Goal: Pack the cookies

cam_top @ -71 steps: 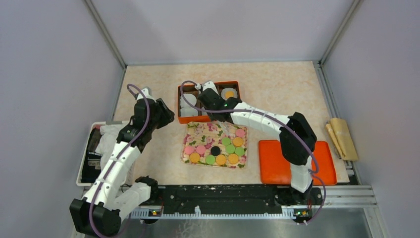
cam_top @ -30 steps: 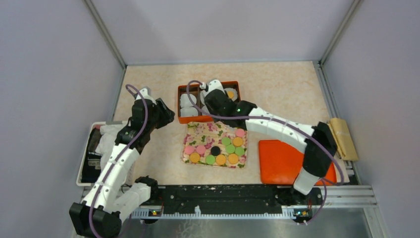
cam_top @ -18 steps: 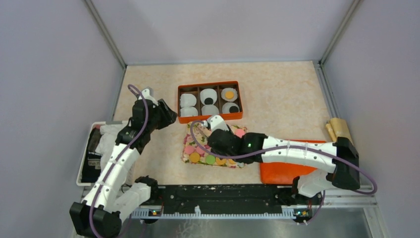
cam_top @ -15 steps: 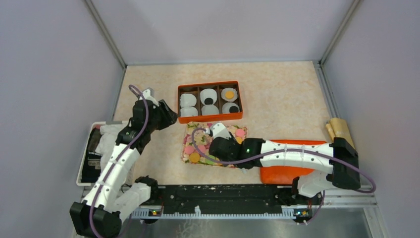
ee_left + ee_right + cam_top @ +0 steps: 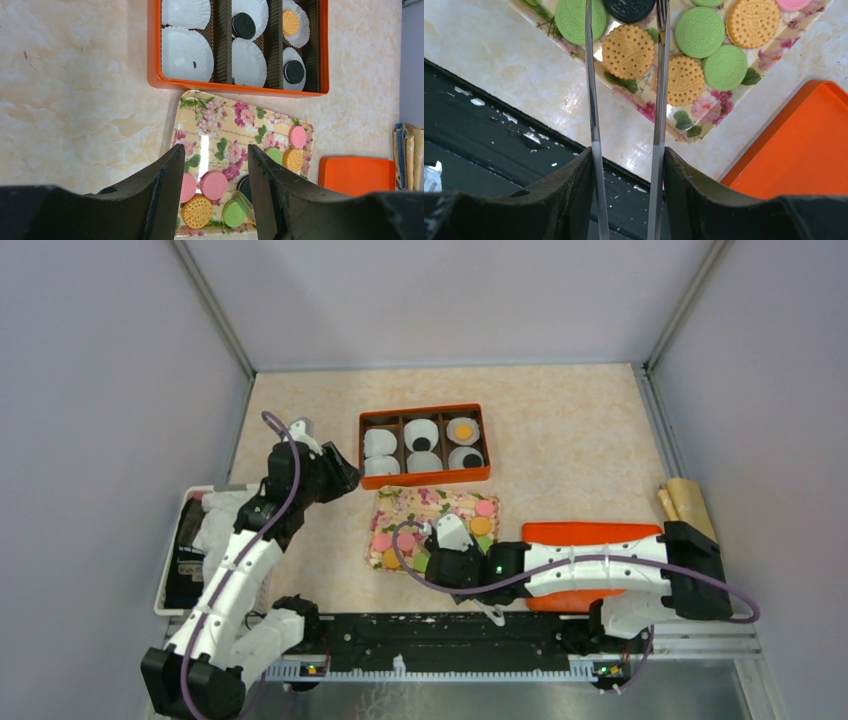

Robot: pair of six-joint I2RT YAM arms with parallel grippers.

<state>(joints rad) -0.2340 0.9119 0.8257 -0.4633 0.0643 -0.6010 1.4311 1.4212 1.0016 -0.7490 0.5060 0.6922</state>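
One orange cookie (image 5: 629, 51) lies between the right claw's (image 5: 625, 10) spread tongs.

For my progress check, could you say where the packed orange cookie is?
Top view: the orange cookie sits in the orange box's far right cup, behind a black cookie.

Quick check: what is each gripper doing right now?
Left gripper: open, empty.
Right gripper: holding tongs, their arms straddling an orange cookie.
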